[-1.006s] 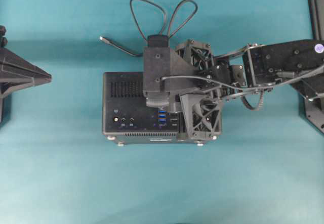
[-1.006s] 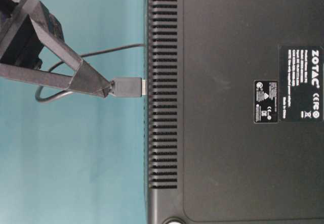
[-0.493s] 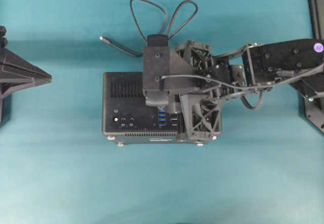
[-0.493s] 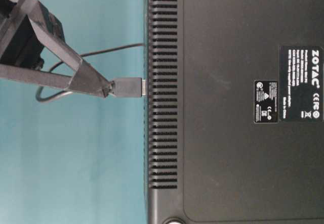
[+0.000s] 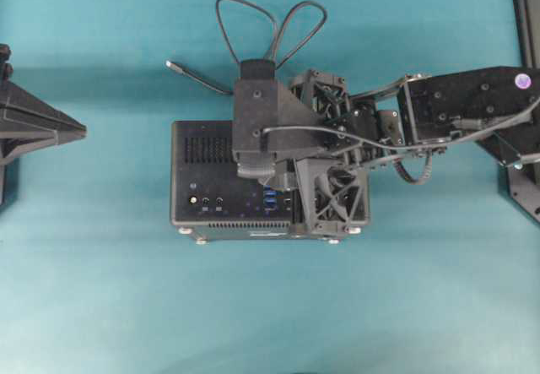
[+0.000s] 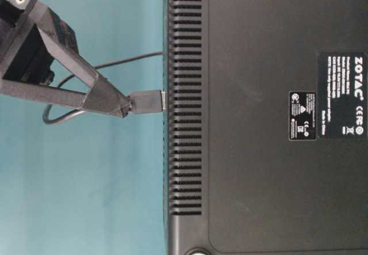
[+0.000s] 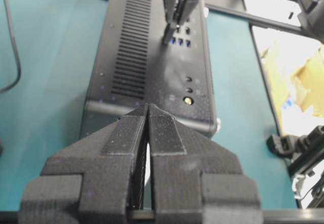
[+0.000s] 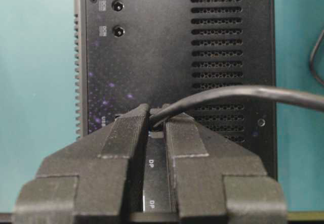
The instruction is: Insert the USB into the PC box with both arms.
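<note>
Right claw [image 6: 123, 106] pinches the USB [image 6: 146, 101] plug against the PC box [image 6: 264, 122] — the overhead view hides the contact; left claw [image 7: 147, 114], shut, holds nothing.

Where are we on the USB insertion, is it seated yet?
Done: the right gripper has the USB plug pinched and brought to the PC box. In hand: the plug tip sits at the box face, with its body outside. Left: pushing it fully home, then releasing. The left gripper is shut, empty and clear of the box.
</note>
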`<state>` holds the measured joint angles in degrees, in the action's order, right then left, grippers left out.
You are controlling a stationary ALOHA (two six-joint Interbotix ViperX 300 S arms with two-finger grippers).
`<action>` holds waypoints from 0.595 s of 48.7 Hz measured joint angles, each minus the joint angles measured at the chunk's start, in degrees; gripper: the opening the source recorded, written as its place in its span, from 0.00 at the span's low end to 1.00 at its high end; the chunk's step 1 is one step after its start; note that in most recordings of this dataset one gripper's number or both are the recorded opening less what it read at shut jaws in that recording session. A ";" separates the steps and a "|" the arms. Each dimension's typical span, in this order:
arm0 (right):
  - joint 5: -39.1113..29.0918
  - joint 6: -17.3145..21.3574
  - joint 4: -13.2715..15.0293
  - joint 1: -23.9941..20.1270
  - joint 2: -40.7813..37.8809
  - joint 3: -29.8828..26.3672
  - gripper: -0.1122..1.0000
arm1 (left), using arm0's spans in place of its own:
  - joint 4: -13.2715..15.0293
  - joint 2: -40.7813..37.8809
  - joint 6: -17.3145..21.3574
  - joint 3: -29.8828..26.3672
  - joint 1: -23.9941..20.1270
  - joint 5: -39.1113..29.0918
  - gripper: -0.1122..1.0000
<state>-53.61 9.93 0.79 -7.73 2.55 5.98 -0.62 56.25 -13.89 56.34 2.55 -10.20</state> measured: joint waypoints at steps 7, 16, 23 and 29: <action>-0.09 0.00 -0.53 0.09 -0.09 -0.09 0.19 | 0.00 0.00 0.00 0.09 0.00 0.00 0.10; -0.35 0.00 -0.62 0.18 0.00 0.00 0.19 | 0.00 0.35 0.00 0.09 0.00 0.00 0.10; -1.05 0.00 -0.18 0.62 0.18 0.09 0.19 | 0.00 0.62 0.00 0.09 0.00 0.00 0.10; -1.14 0.00 0.26 0.88 0.18 0.18 0.19 | 0.00 0.70 0.00 0.09 0.00 0.00 0.10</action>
<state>-54.76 9.93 1.05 -6.86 2.72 6.15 -0.62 56.95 -13.89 56.43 2.55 -10.20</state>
